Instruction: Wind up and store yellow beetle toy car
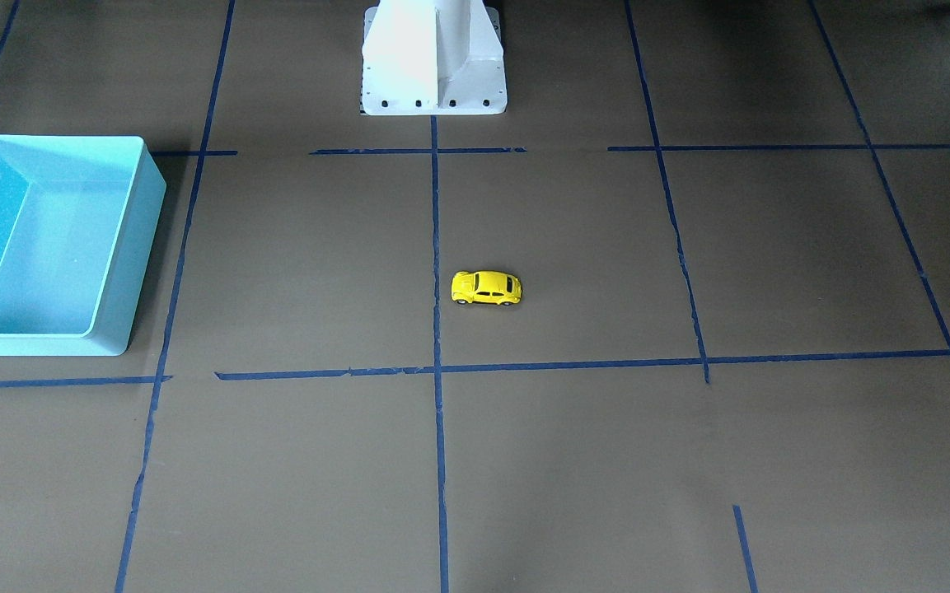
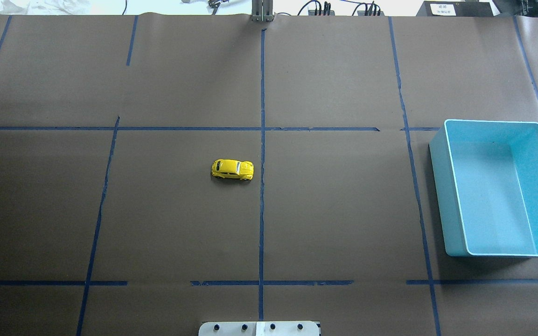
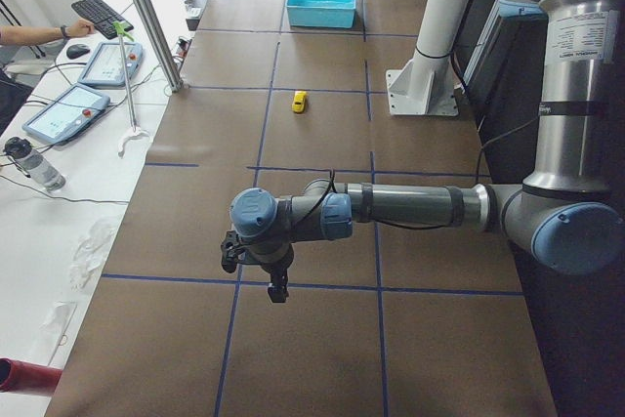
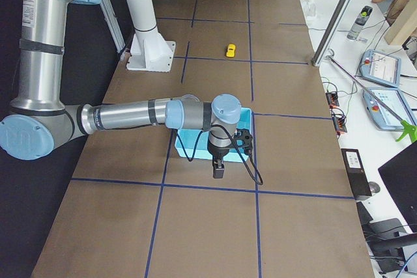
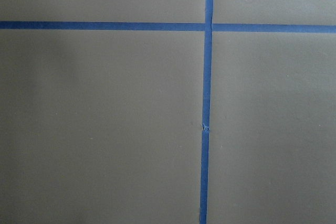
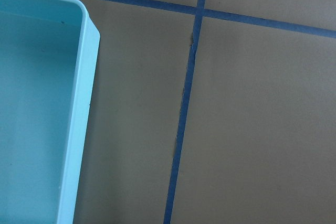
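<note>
brown paper-covered counter (image 2: 343,210), blue tape grid | light-blue rectangular plastic bin (image 2: 438,196) at robot's right | left pincer (image 3: 277,290), right pincer (image 4: 218,171) apparently hanging above counter, spread cannot be told | small yellow Beetle-shaped toy car (image 2: 232,170) on its wheels near centre, well apart from bin

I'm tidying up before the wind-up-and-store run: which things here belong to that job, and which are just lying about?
Belongs to the job:
- tiny bright yellow Beetle-shaped toy car, on its wheels near the table's middle
- empty light-blue rectangular plastic bin, probably where it gets stored

Just lying about, on the white side bench:
- black keyboard
- clear water bottle
- blue-edged touchscreen pendant
</note>
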`<state>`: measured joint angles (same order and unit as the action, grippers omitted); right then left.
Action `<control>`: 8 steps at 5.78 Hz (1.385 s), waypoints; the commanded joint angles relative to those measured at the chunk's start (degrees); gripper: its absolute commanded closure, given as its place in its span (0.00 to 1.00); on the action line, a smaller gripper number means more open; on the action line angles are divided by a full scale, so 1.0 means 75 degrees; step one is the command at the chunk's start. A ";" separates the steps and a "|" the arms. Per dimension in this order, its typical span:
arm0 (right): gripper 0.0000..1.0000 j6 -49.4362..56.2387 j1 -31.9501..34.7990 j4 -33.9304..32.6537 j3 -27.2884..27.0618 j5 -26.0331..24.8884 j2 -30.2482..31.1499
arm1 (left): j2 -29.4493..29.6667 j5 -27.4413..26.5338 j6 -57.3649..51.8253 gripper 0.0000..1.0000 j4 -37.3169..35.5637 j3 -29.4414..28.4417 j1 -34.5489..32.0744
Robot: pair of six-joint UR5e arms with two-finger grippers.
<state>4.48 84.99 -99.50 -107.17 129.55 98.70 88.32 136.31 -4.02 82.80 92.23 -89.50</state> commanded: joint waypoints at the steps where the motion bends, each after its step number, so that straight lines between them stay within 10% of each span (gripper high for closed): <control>1: 0.00 0.0000 0.0000 0.0001 0.0004 0.0000 0.0000 | 0.0013 0.0001 0.0009 0.00 -0.0001 0.0007 0.0004; 8: 0.00 0.0000 0.0000 0.0001 0.0004 -0.0012 -0.0012 | 0.0468 -0.0057 0.0020 0.00 -0.0454 0.0100 0.0074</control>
<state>4.48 84.99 -99.49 -107.14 129.47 98.61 90.37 135.92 -3.87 81.19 92.58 -89.17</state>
